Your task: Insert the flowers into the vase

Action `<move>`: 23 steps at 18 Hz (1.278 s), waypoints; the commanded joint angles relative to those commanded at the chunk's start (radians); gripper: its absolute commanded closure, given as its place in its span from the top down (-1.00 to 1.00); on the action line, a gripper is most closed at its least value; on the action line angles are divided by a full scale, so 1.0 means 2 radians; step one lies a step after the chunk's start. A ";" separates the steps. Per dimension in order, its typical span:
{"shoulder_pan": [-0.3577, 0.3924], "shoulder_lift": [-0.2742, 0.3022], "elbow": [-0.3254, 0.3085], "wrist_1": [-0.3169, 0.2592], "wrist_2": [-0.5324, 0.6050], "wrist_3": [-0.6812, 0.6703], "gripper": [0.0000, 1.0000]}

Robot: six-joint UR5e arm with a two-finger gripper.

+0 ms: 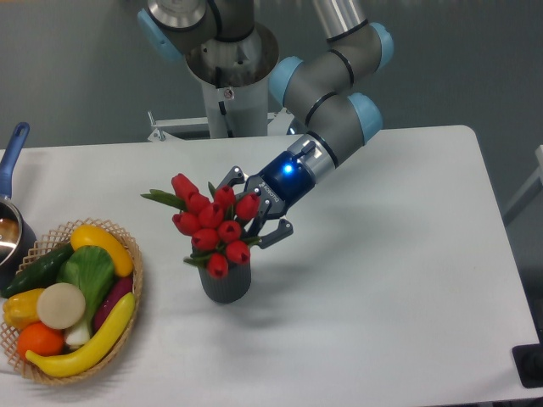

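Observation:
The flowers (212,225) are a bunch of red tulip buds with green leaves, leaning up and to the left over the vase (226,286). Their lower end reaches the vase's mouth, where the buds hide the stems. The vase is a short dark grey cylinder standing upright near the middle of the white table (382,280). My gripper (254,212) comes in from the upper right, just above the vase's rim, and is opening around the bunch at its right side.
A wicker basket (132,259) of colourful fruit and vegetables sits at the front left. A metal pot (12,242) with a blue handle (12,151) stands at the left edge. The robot's base (227,93) rises behind the table.

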 joint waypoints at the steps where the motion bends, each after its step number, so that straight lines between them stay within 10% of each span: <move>1: 0.001 0.002 0.002 0.000 0.000 -0.001 1.00; 14: 0.009 0.057 0.004 -0.003 0.173 -0.005 1.00; 23: 0.087 0.091 0.049 -0.011 0.271 -0.008 1.00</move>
